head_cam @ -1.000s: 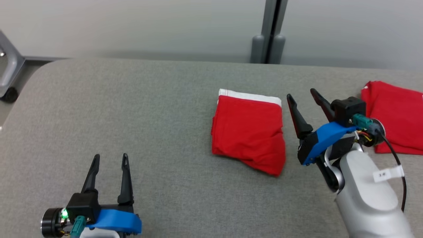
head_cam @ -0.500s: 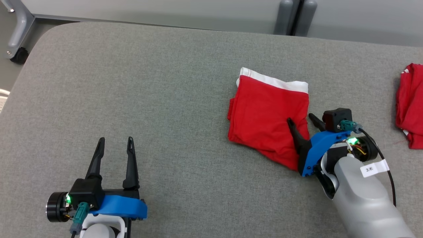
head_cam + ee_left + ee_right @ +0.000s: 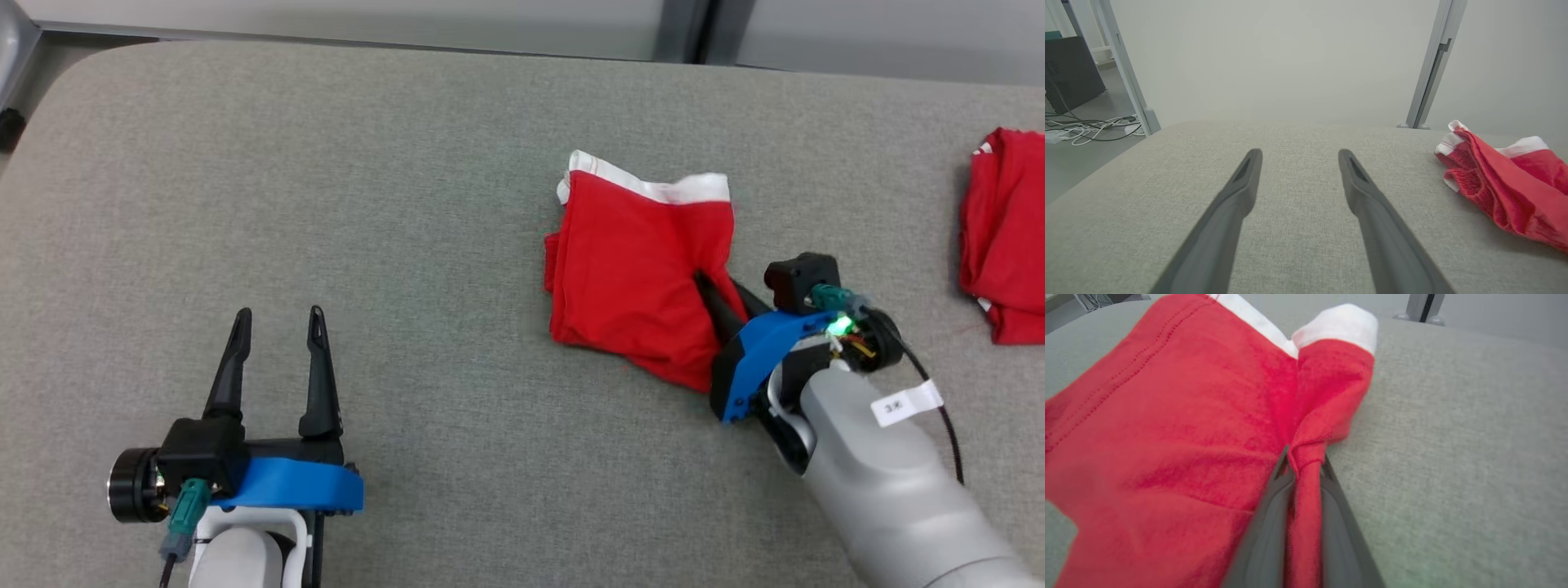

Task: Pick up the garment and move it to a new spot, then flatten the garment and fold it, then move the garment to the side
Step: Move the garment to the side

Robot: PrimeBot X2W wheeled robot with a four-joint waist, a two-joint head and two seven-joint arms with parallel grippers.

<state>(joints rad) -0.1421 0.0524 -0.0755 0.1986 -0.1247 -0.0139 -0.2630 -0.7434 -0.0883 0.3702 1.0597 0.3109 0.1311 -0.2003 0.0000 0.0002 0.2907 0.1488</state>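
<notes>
A folded red garment with a white band lies on the grey padded table, right of centre. My right gripper is shut on its right edge, and a ridge of red cloth is pinched between the two fingers in the right wrist view, where the garment spreads to the left and my right gripper bunches its edge. My left gripper is open at the lower left, well apart from the cloth, with nothing between its fingers. The garment lies off to the right in the left wrist view.
A second red garment lies at the table's right edge. The grey table stretches wide to the left and front. Beyond the far edge stand a pale wall and a grey post; cables lie on the floor at the left.
My right gripper came in over the garment's right edge and shut on it, bunching the cloth and pulling the white band's corner inward. The head camera tilted down and shifted. My left gripper shifted a little.
</notes>
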